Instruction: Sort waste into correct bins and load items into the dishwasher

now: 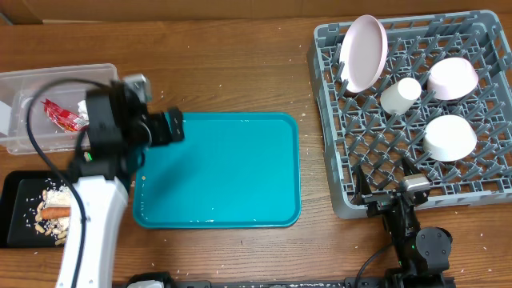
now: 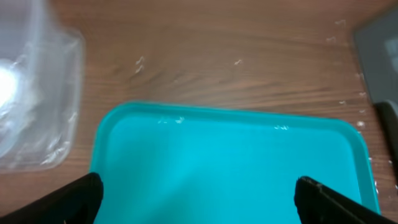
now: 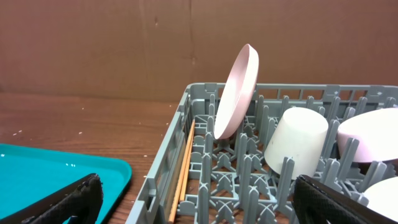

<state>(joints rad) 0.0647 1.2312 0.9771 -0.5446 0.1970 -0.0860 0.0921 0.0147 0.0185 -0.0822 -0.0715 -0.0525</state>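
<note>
My left gripper hung with jaws spread wide and empty over the left end of the teal tray, mid-counter. My right gripper was likewise spread and empty at the near side of the dish rack by the right edge. The rack held the plate on edge, the cup, a bowl and a second bowl. At the left edge the red wrapper lay in the clear tub, and the carrot stick in the black tray
</note>
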